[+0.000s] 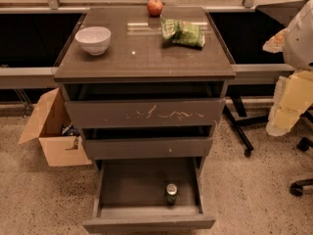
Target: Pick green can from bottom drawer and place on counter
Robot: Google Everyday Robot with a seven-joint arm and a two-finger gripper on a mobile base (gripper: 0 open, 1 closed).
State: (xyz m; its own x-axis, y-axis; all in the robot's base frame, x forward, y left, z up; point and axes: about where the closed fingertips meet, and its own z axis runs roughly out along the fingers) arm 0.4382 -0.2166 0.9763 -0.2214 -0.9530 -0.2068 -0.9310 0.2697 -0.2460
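One small dark-green cylindrical drink can (171, 193) with a silver top stands upright in the open dark grey-brown bottom drawer (146, 223), right of centre, near the front wall. Gripper is at the far right of this view, open and empty. I judge the can light, stiff but thin-walled and slippery. I'd pinch mid-body across the sides, gently. Then to the glossy dark-brown counter (142, 58).

Gripper (291, 104), far right: pale matt casing. Left of it: counter (142, 58), glossy, smooth; green can (171, 194), metal top; cardboard box (55, 143), matt.
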